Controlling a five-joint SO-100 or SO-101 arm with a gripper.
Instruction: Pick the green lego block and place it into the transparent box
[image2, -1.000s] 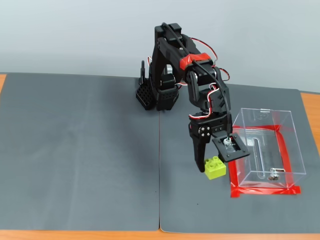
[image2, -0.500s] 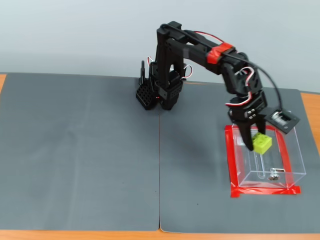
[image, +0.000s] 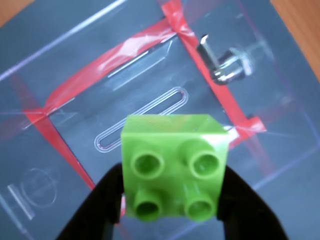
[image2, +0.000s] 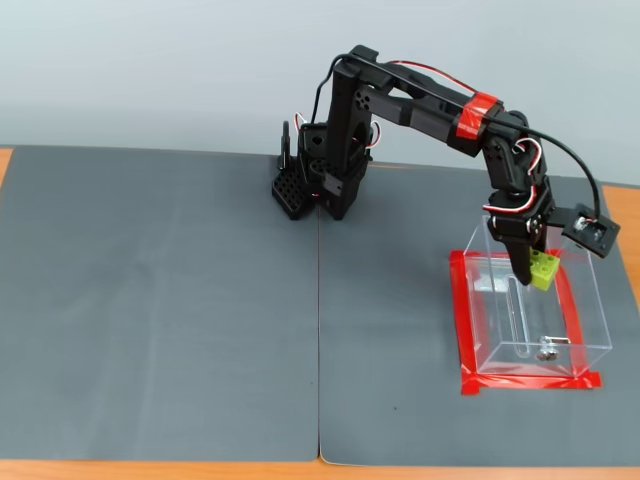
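From the fixed view, the black arm (image2: 420, 105) stands on its base at the far middle of the grey mat (image2: 160, 300). Its upper link rises straight up, then the forearm, wrapped with a band of red tape, reaches out to the right and slopes down. At the wrist the last segment bends sharply so the gripper (image2: 530, 268) points down at a slant over the transparent box (image2: 590, 320). A small camera module juts out on the right of the wrist, with a black cable looping up over it.

The claw is closed on the green lego block (image2: 543, 269), one dark finger pressed against each side of it. In the wrist view the block (image: 172, 167) fills the lower middle, its four round studs facing the camera, with the black fingers (image: 97, 210) flanking it left and right.

The block hangs inside the box's open top, at the far end of the box and toward its right wall as the fixed view shows it. It looks to be held above the floor of the box, not resting on it.

The box sits on the right part of the mat, inside a rectangle of red tape (image2: 465, 320) stuck to the mat around its footprint. Through the clear bottom in the wrist view a long slot (image: 142, 122) shows beyond the block, and a small metal fitting (image: 227, 65) lies farther off to the right. In the fixed view that fitting (image2: 546, 350) is at the near end of the box.
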